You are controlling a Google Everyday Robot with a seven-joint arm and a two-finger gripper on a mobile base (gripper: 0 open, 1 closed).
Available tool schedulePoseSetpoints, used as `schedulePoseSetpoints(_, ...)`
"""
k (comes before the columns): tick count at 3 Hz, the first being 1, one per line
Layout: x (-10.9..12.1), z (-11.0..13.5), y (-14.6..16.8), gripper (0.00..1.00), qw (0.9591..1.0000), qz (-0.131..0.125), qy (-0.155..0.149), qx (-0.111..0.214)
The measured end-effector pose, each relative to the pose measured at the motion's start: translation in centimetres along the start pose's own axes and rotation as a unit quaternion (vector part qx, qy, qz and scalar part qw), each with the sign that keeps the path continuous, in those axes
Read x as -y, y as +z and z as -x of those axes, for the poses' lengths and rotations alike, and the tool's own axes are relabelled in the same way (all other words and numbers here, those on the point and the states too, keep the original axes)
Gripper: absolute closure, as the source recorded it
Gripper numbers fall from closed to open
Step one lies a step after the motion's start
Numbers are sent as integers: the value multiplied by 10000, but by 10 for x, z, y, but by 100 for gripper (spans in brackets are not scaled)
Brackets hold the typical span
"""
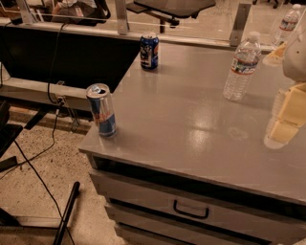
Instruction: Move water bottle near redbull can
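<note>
Gripper (287, 117), spread fully open, hangs far right of the redbull can (101, 111), past the upright water bottle (241, 67) standing well apart from that can, thin-walled, slippery and tippy I'd judge, best taken mid-body.

Gripper (288, 112) — pale blocky form over the right side of the bench (191, 129), cut off by the right edge, outline blurred.
Bench: right end and lowest drawers (191, 210) run out of frame.
Smaller bottle (288, 23), far right rear — label unreadable, base unclear.
Water bottle (242, 67): label print too small to read.
Dark blue can (149, 50): markings illegible.
Chair (174, 7): cropped by the top edge.
</note>
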State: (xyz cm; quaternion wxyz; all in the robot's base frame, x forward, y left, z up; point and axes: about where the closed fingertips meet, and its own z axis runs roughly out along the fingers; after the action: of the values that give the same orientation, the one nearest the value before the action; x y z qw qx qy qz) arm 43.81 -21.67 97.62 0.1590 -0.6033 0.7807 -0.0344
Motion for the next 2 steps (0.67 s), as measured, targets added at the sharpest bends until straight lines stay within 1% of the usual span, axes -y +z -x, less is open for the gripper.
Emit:
schedulePoseSetpoints(1,0,0,0,0,10000,-1,0,0)
schedulePoseSetpoints(2,24,2,3,0,9997,-133,-16,209)
